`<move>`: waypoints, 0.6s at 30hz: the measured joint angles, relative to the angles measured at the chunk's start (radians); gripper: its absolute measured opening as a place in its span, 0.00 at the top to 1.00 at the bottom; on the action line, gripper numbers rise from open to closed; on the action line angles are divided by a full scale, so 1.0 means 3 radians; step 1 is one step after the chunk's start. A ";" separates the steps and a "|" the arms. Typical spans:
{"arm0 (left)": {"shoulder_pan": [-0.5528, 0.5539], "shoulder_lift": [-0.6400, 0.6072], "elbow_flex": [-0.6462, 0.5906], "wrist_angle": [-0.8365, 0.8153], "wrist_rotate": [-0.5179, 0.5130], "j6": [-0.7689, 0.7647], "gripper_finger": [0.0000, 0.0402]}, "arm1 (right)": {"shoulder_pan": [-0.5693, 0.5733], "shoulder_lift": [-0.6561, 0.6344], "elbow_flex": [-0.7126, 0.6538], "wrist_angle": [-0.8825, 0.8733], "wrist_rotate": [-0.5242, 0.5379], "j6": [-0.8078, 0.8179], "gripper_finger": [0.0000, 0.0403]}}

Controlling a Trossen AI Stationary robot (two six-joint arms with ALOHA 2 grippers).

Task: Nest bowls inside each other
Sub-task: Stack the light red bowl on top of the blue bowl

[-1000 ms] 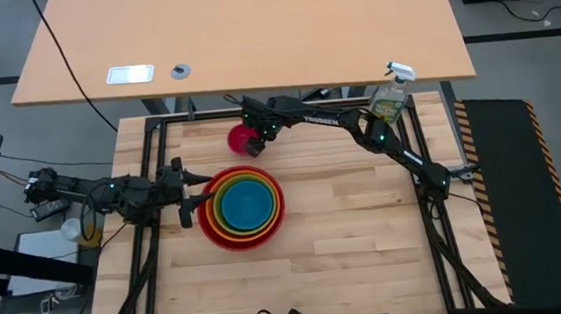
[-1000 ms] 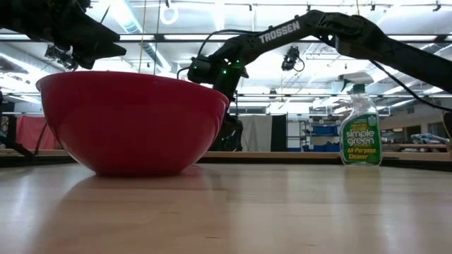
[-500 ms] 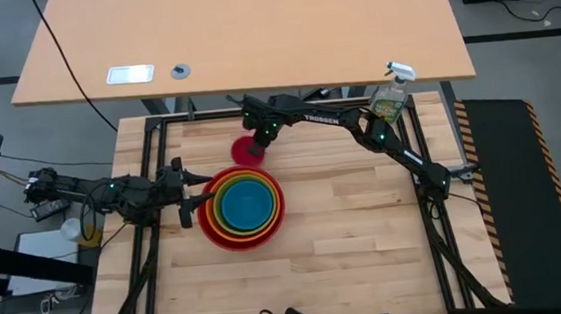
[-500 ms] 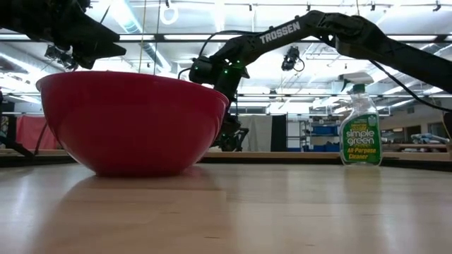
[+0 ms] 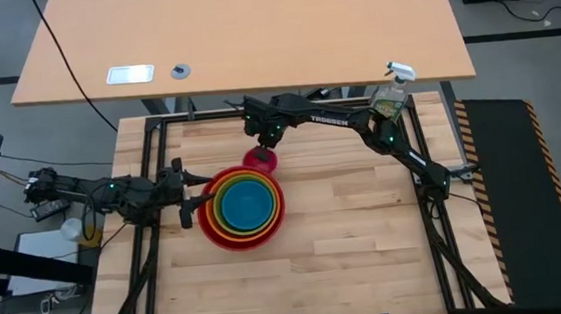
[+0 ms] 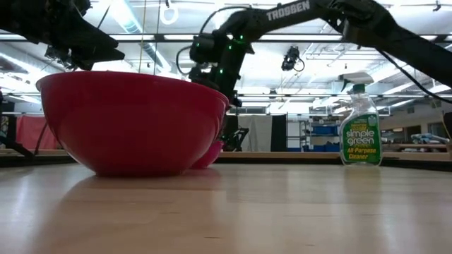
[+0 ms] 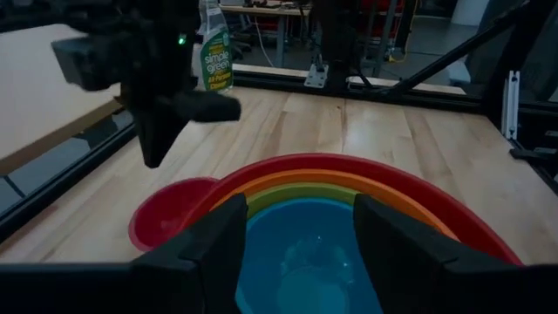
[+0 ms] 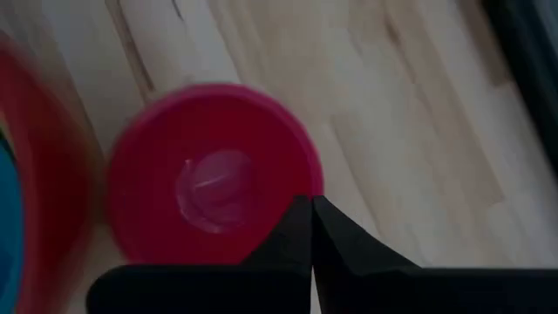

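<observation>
The red (image 5: 212,226), orange, lime green and blue (image 5: 243,205) bowls sit nested at mid table. The small pink bowl (image 5: 260,160) is just beyond the red bowl's far rim; in the left wrist view the pink bowl (image 7: 166,218) sits beside the stack. My right gripper (image 8: 310,204) reaches down over it from the far side and is shut on nothing. My left gripper (image 5: 188,200) waits open at the red bowl's left side, and its fingers (image 7: 214,249) frame the blue bowl (image 7: 305,253) from there. My right gripper has its two closed fingers above the pink bowl. It comes steeply from above, on the rim's side away from the stack. The bowl sits mouth up on the table.
A green spray bottle (image 5: 389,98) stands at the table's far right corner. Bare wood lies right of and nearer than the stack. A larger tan table (image 5: 241,40) lies beyond the far edge.
My right gripper has risen and moved toward the near edge and the stack. The pink bowl has travelled from the far side to right against the red bowl's far rim. The stack has stayed put.
</observation>
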 joint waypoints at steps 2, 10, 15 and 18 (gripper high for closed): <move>-0.0001 0.0000 0.0000 0.0000 0.0000 0.0038 0.47 | 0.0021 -0.0037 0.0001 0.0014 0.0057 -0.0005 0.99; -0.0001 0.0000 0.0000 -0.0009 0.0000 0.0014 0.47 | 0.0042 -0.0038 -0.0021 0.0020 -0.0197 -0.1324 0.86; -0.0001 0.0000 0.0000 -0.0017 0.0019 -0.0112 0.47 | 0.0088 -0.0037 -0.0027 0.0028 -0.0204 -0.2164 0.67; -0.0001 0.0001 0.0000 -0.0018 0.0079 -0.0123 0.47 | 0.0084 -0.0036 -0.0027 0.0077 -0.0200 -0.2660 0.53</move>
